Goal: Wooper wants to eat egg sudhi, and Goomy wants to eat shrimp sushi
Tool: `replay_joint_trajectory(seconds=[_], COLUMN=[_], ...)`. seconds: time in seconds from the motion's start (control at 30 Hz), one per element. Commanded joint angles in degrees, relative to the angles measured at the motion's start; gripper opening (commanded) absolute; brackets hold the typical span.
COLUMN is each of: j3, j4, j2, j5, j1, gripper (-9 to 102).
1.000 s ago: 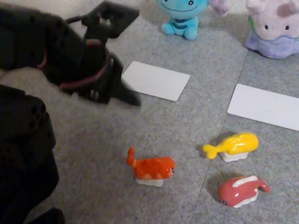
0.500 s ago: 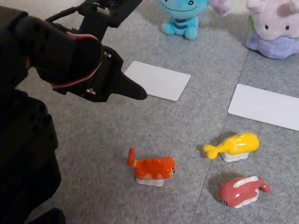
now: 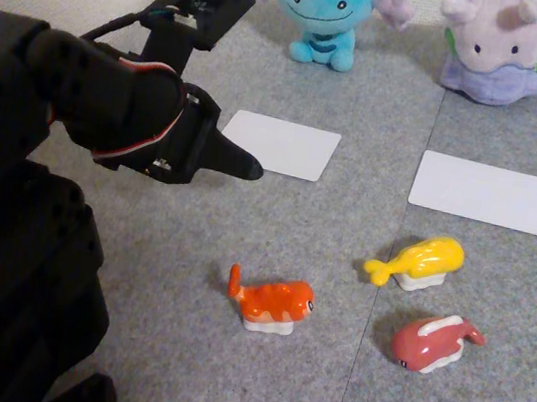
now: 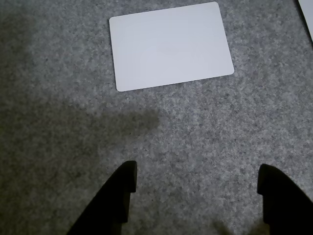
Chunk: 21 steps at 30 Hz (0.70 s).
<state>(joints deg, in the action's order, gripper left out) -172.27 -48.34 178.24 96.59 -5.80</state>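
Nothing picked up yet: our claw (image 4: pixel 195 178) hangs spread and empty over the grey carpet (image 3: pixel 321 391), well short of the sushi.

Seen from the fixed view, our claw (image 3: pixel 239 163) sits beside the left white card (image 3: pixel 279 145), while the egg sudhi (image 3: pixel 419 261) lies down and to the right of it, its long axis slanting with the tail toward lower left. We see the shrimp sushi (image 3: pixel 274 302) almost straight below the claw tip, lying roughly left to right, tail at left. Wooper (image 3: pixel 325 9) sits behind the left card and Goomy (image 3: pixel 502 46) behind the right white card (image 3: pixel 482 192). We judge a reach to the lower right comes first. A red-pink sushi (image 3: pixel 432 344) lies just beside the egg piece.
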Motion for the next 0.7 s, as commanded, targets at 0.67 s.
replay_joint_trajectory(seconds=[0.67], j3=[6.1], j4=[13.8], j2=[0.2], j5=[-4.6], j1=[-6.6], gripper=[30])
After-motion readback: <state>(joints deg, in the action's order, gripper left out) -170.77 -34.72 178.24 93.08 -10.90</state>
